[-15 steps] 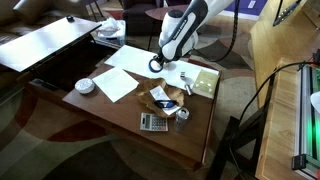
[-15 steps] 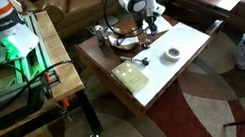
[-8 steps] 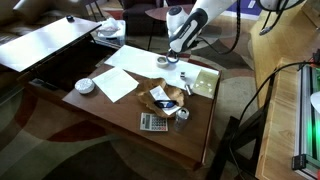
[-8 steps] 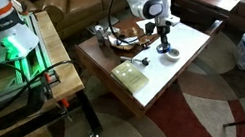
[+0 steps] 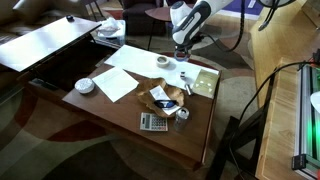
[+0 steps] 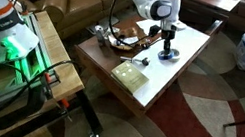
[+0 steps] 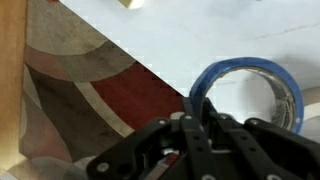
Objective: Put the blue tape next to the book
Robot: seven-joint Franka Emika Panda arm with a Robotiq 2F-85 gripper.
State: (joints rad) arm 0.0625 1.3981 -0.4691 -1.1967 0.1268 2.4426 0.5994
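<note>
The blue tape (image 7: 205, 80) is a blue ring that fills the right of the wrist view. My gripper (image 7: 195, 112) is shut on its rim. In both exterior views the gripper (image 5: 181, 50) (image 6: 169, 36) hangs raised above the far part of the wooden table (image 5: 110, 115); the tape is small but can be made out there. The book (image 5: 203, 80) (image 6: 129, 76), pale yellow-green and flat, lies on the table below and to the side of the gripper.
White paper sheets (image 5: 118, 84), a brown bowl (image 5: 85, 86), a white round object (image 5: 163, 62), a grey calculator (image 5: 153, 122) and small clutter (image 5: 165, 97) lie on the table. Cables (image 6: 117, 39) lie near the arm's base. Carpet surrounds the table.
The gripper has stayed at the same height with the blue tape in it and moved toward the far edge, closer to the book's side. A white round object now shows where it was.
</note>
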